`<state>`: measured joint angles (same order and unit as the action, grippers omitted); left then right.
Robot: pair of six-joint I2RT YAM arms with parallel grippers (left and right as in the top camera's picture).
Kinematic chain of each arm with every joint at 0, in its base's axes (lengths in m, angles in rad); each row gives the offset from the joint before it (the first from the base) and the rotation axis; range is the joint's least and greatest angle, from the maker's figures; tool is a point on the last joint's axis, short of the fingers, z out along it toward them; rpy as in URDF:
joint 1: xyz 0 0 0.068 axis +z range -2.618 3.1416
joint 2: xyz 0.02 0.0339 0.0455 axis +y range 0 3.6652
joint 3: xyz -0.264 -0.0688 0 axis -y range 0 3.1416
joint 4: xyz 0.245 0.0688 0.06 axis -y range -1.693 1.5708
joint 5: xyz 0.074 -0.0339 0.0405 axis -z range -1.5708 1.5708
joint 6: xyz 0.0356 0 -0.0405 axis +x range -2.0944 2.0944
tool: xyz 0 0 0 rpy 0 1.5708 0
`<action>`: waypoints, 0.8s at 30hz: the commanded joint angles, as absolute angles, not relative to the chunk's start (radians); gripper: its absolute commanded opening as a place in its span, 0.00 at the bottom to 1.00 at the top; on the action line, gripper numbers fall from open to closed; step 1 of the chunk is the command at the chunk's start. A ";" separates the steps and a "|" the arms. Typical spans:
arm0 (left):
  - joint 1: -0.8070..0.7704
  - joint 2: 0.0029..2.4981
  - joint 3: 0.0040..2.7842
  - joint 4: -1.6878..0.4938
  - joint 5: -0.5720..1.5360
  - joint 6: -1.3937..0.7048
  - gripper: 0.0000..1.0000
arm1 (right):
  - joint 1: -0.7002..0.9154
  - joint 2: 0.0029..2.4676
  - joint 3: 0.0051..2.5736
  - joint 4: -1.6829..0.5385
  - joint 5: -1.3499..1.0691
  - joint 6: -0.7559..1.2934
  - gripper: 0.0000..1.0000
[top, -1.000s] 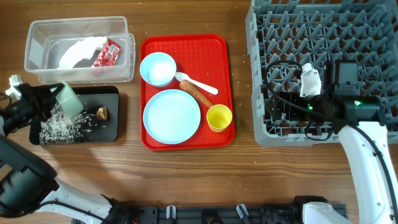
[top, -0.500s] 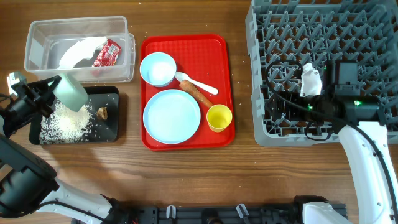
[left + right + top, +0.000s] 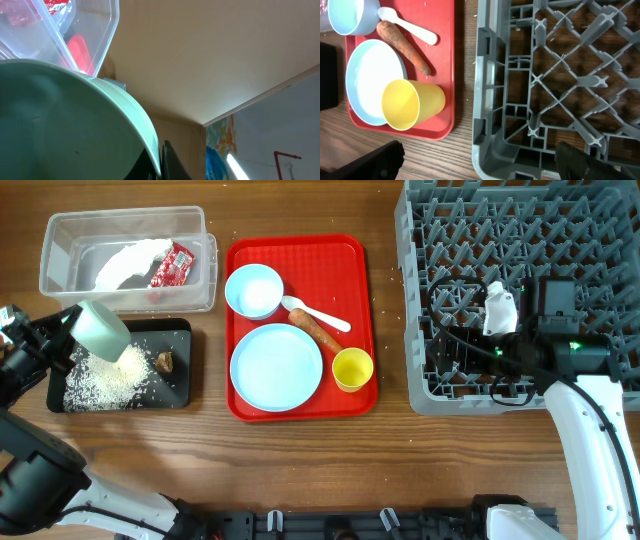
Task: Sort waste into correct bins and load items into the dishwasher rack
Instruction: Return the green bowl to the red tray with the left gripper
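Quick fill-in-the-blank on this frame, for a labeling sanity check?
1. The rice lies in the shallow ____ bin.
2. The cup on the red tray is ____.
3. The ____ end effector holds the pale green bowl tilted over the rice.
4. The wrapper beside the napkin in the clear tub is ____.

Missing words: black; yellow; left; red.

Clear glossy plastic tub (image 3: 70, 270), matt grey plastic rack (image 3: 450, 240).
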<state>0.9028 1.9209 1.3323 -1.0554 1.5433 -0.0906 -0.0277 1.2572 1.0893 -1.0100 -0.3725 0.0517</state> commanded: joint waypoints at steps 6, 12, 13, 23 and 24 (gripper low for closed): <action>0.810 1.785 1.333 -1.019 1.572 -0.083 0.04 | -0.023 1.264 1.104 -0.999 -0.366 0.063 1.00; 0.585 1.644 1.430 -0.823 1.279 -0.308 0.04 | -0.023 1.264 1.104 -0.984 -0.366 0.064 1.00; 0.521 1.616 1.436 -0.743 1.204 -0.372 0.04 | -0.023 1.264 1.104 -0.986 -0.366 0.063 1.00; -0.279 1.621 1.436 -0.334 0.107 -0.225 0.04 | -0.023 1.264 1.104 -0.987 -0.365 0.059 1.00; -0.358 1.657 1.436 -0.308 0.007 -0.174 0.04 | -0.023 1.264 1.104 -0.987 -0.365 0.059 1.00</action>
